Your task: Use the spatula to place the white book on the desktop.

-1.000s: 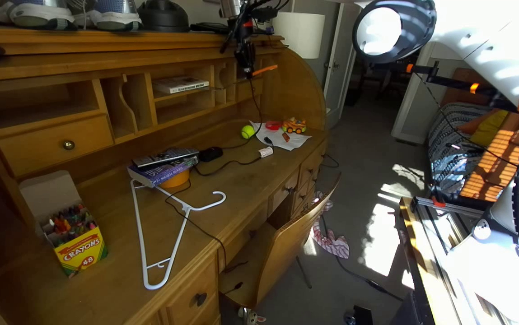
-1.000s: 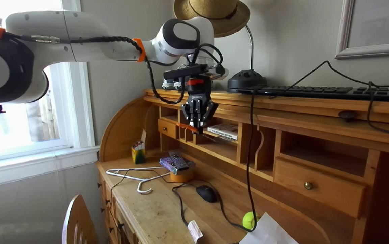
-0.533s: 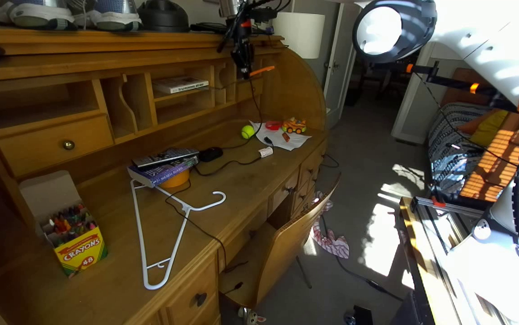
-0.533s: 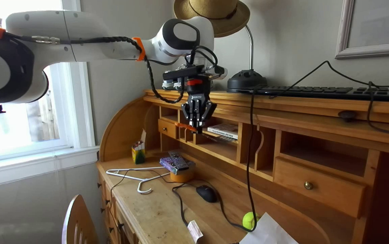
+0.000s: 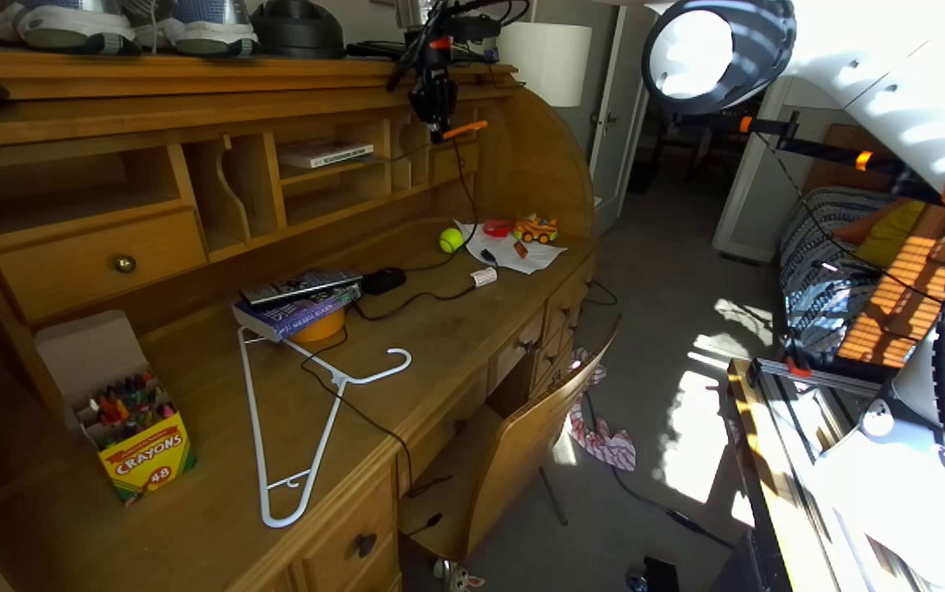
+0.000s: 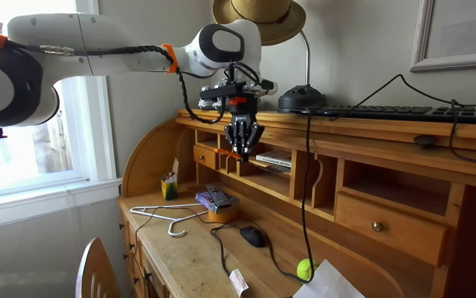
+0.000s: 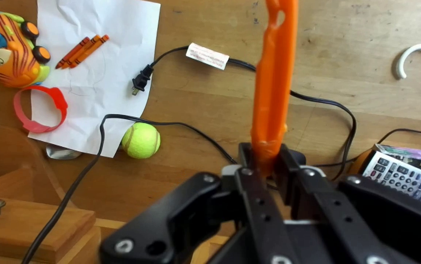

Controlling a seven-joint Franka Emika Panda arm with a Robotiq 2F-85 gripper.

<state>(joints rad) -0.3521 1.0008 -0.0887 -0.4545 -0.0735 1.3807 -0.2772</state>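
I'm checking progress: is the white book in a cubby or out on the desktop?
In a cubby. Both exterior views show the white book lying inside that compartment, above the desktop.

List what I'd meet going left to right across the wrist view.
Orange toy car, three crayons, tennis ball, white cable tag, orange spatula handle, remote control.
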